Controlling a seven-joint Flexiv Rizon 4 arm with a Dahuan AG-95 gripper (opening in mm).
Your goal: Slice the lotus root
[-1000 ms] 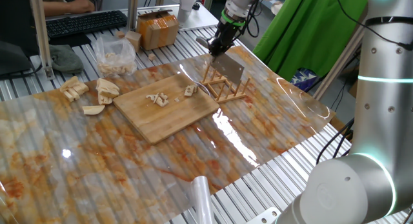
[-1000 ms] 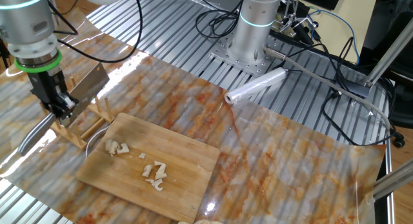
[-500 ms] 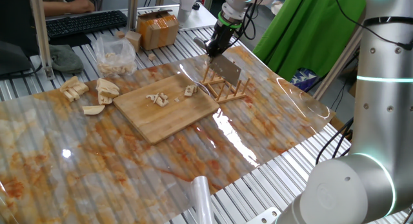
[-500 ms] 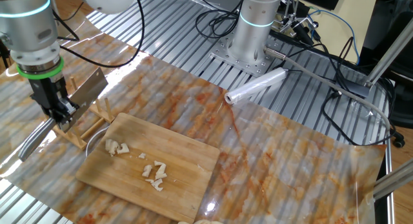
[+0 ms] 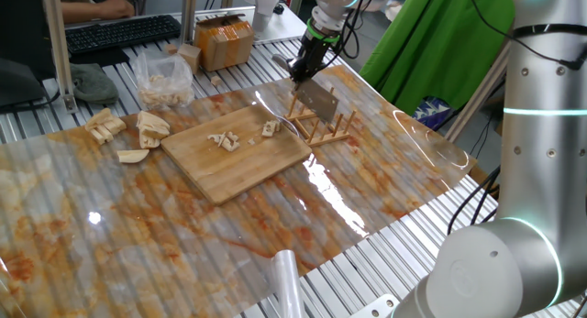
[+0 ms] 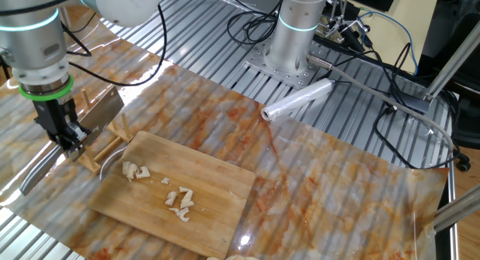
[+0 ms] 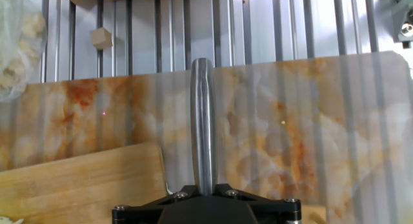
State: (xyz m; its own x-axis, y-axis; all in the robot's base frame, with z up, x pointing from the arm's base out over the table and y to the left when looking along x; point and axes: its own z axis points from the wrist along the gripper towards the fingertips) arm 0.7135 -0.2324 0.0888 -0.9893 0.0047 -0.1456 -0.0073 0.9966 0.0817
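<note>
My gripper [image 5: 304,65] is shut on the steel handle [image 7: 202,121] of a cleaver. Its flat blade [image 5: 317,100] is held on edge over a small wooden rack [image 5: 323,127]. In the other fixed view the gripper [image 6: 66,132] sits at the rack's [image 6: 105,144] left end, with the handle [image 6: 37,167] sticking out below it. Cut lotus root pieces [image 5: 224,140] lie on the wooden cutting board [image 5: 240,160], left of the rack. More lotus root chunks [image 5: 138,130] lie on the mat beyond the board's far left corner.
A plastic bag of pieces [image 5: 165,78] and a cardboard box [image 5: 223,41] stand behind the board. A roll of clear film [image 6: 297,101] lies near the arm's base [image 6: 289,43]. Bare metal slats surround the marbled mat [image 5: 110,226].
The gripper and cleaver have shifted a little along the rack, toward the board, and the blade has come lower toward the slots. Nothing on the board has moved.
</note>
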